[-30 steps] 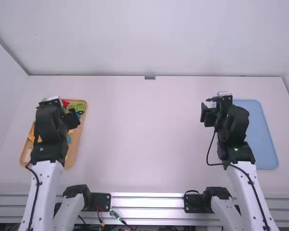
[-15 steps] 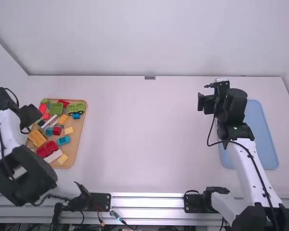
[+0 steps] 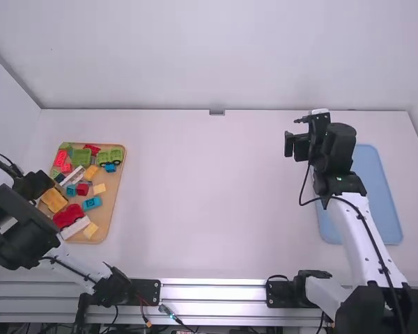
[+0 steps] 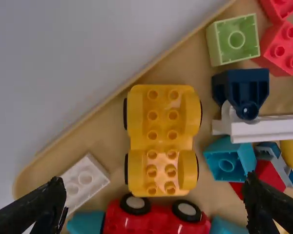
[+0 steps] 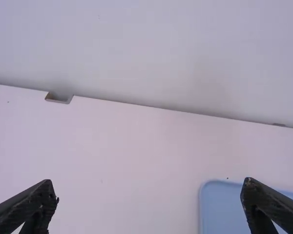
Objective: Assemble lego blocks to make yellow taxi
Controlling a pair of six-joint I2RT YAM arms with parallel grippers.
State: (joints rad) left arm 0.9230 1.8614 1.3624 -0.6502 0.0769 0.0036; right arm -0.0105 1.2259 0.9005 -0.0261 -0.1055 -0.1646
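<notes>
Left fingers [image 4: 41, 202] apart above the yellow wheeled base [image 4: 161, 139]; right fingers [image 5: 36, 200] also apart, nothing between them.
The base lies below the left fingers, in line with their gap, on the tan tray [image 4: 97, 148]. Picking it up looks like the first step: centre the gap over its narrow waist, descend straight and close evenly, so the wheels don't turn it askew. The red wheeled base [image 4: 151, 223] crowds one end and the teal brick [image 4: 227, 163] sits close beside, so one finger could snag there; lift clear before crossing the counter [image 3: 209, 195].
</notes>
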